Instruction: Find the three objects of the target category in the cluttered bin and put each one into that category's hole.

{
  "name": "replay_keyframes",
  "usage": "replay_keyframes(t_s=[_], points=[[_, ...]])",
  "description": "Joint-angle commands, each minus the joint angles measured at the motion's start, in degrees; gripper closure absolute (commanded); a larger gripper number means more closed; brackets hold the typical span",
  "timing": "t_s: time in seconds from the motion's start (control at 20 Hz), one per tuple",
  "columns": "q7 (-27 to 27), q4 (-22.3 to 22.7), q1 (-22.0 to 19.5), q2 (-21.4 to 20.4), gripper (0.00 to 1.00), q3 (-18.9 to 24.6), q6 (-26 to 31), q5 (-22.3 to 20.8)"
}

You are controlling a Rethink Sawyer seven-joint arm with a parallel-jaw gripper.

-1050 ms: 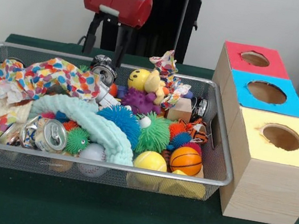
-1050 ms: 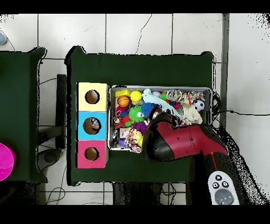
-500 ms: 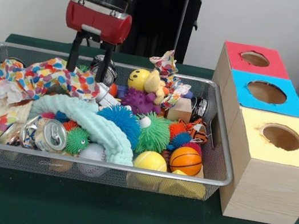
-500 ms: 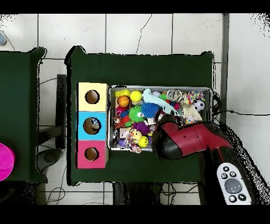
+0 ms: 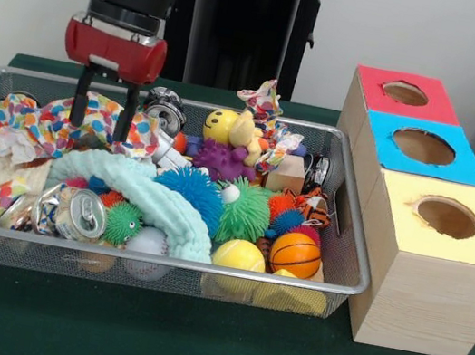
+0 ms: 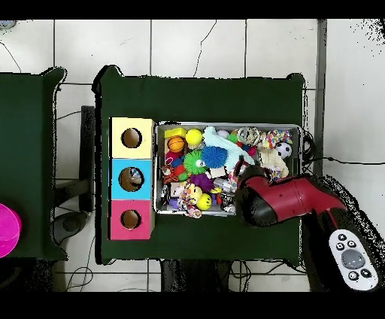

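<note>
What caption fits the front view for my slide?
Open gripper hovers over colorful cloth in toy-filled mesh bin.

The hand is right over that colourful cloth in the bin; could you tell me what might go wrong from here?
1. The hand is open, its fingers straddling the confetti-patterned cloth. Closing here would likely grab cloth instead of a rigid item.
2. That cloth drapes over neighbouring things, so lifting it may drag them, possibly over the low bin rim.
3. The silver can sits close beside the fingers; a descent could knock it.
</note>
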Motion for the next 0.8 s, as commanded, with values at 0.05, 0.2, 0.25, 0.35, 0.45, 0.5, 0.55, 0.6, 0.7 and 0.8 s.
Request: replay_keyframes(t_s=[0.05, 0.2, 0.25, 0.35, 0.45, 0.5, 0.55, 0.6, 0.7, 0.8], points=[[-16.52, -2.70, -1.66, 5.65, 0.00, 5.04, 1.23, -7.06], [-15.56, -2.88, -1.43, 7.04, 0.00, 4.52, 0.46, -9.25], [-15.56, -2.97, -1.42, 7.65, 0.00, 4.42, 0.44, -9.91], [-14.81, -2.97, -1.15, 8.75, 0.00, 4.01, -0.28, -11.38], [-14.31, -2.82, -1.29, 9.99, 0.00, 3.93, -0.54, -12.22], [-14.30, -2.71, -1.69, 10.84, 0.00, 4.16, -0.08, -11.98], [-13.92, -2.46, -2.13, 11.71, 0.00, 4.35, -0.04, -11.80], [-13.75, -2.27, -2.57, 12.70, 0.00, 4.54, 0.31, -11.42], [-13.15, -1.98, -2.92, 14.31, 0.00, 4.56, 0.59, -11.16], [-11.56, -2.18, -2.09, 15.37, 0.00, 3.59, -0.27, -12.04]])
